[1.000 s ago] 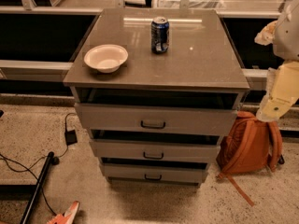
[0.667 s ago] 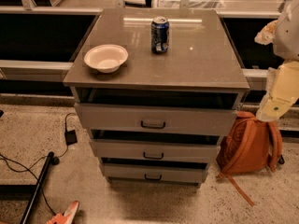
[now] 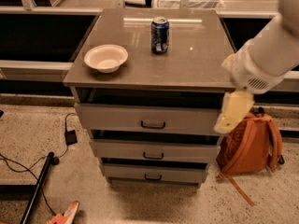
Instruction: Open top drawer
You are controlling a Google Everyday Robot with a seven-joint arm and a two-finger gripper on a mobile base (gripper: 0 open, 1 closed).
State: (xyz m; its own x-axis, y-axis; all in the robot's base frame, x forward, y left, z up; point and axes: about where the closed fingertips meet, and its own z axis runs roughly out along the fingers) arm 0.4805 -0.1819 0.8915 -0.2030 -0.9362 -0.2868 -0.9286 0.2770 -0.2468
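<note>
Pincer [image 3: 232,112] (open or closed, cannot tell) hangs by the end of the top drawer [image 3: 112,118], apart from its handle [image 3: 153,124]; pulling looks not yet begun.

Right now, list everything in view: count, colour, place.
cabinet top: one, grey-brown, centre
bowl: one, white, left on the cabinet top
soda can: one, blue, rear of the cabinet top
top drawer: one, grey, directly under the cabinet top
lower drawers: two, grey, stacked beneath the top drawer
backpack: one, orange, floor right of the drawers
cables: several, black, floor at left
arm: one, white, upper right
end effector: one, pale yellow, by the top drawer's right end
</note>
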